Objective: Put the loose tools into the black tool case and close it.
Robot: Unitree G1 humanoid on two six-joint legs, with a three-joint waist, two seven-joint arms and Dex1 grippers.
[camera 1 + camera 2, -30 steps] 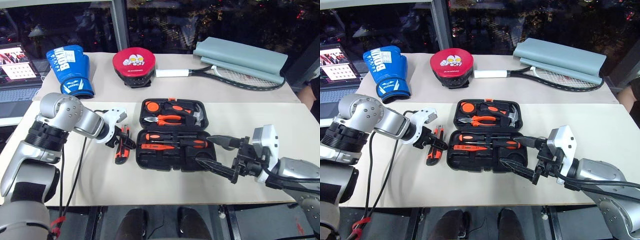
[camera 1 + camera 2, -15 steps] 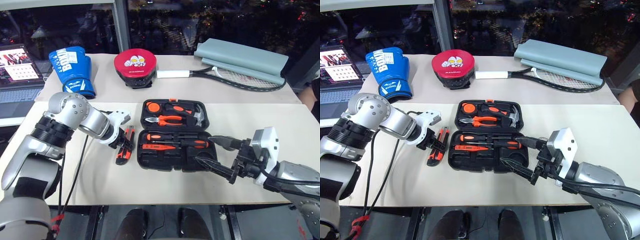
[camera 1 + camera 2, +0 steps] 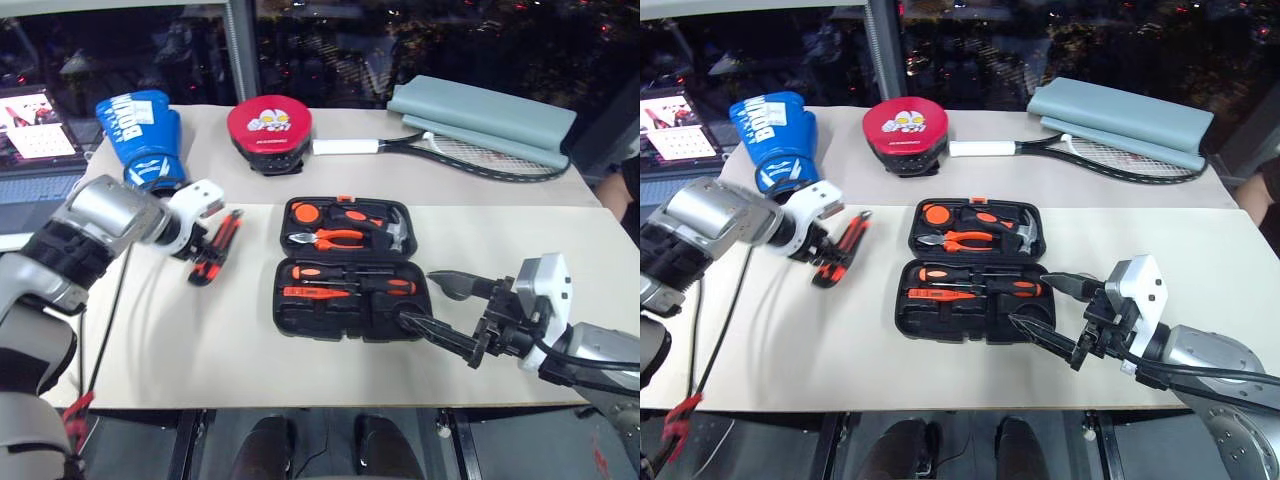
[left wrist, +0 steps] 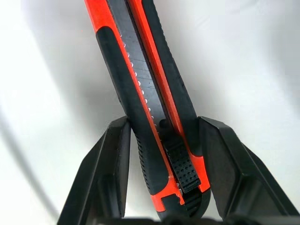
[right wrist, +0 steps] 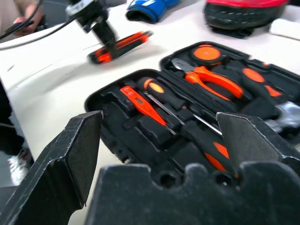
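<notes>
**Utility knife in the left claw, case lying open mid-frame**

The left claw (image 3: 197, 243) grips the orange-black utility knife (image 3: 210, 250) at the left of the head views, its two black fingers (image 4: 112, 164) pressed against the sides of the handle near the butt end, by the ribbed slider. The knife looks held just clear of the bench (image 3: 200, 330), though the gap under it is hard to judge.

The knife is a stiff, slim, light bar with a hard plastic shell and rubbery black side panels. Those panels should give the fingers good friction. Held so close to one end, the long body can swing or twist in the grip, so a hold nearer the middle would steady it. The blade seems retracted; the slider is best left untouched.

The black tool case (image 3: 350, 270) lies open at centre frame, both halves flat. Two orange-and-black screwdrivers (image 3: 350, 275) and a slim orange tester (image 3: 315, 293) already sit in the near half. Empty moulded recesses show along its front edge.

The right claw (image 3: 440, 305) hangs wide open and empty at the lower right, just off the case's near right corner.
</notes>
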